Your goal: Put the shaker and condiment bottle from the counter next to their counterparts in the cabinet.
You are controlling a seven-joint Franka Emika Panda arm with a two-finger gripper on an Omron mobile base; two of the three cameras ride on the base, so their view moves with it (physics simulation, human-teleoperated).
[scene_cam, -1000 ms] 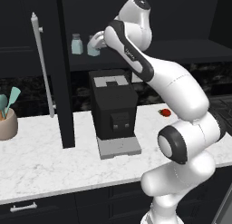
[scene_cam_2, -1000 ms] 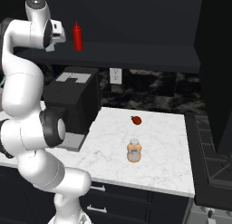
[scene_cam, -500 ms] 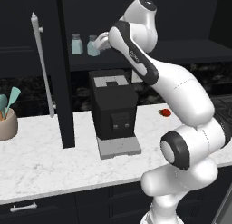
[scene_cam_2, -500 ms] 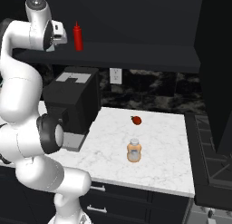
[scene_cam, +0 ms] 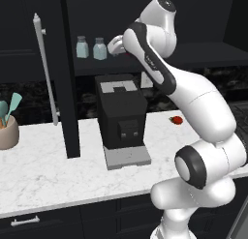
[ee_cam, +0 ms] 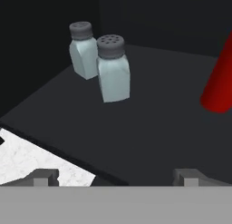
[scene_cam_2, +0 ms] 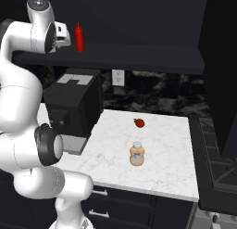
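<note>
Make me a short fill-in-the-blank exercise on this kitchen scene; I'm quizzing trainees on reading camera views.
1. On the cabinet shelf stand ____ pale blue-green shakers side by side.
2. The squat orange-tan condiment bottle stands on the ____.
3. The tall squeeze bottle on the shelf is ____ in colour.
4. The claw holds ____.

Missing words: two; counter; red; nothing

Veined marble counter, translucent shaker
</note>
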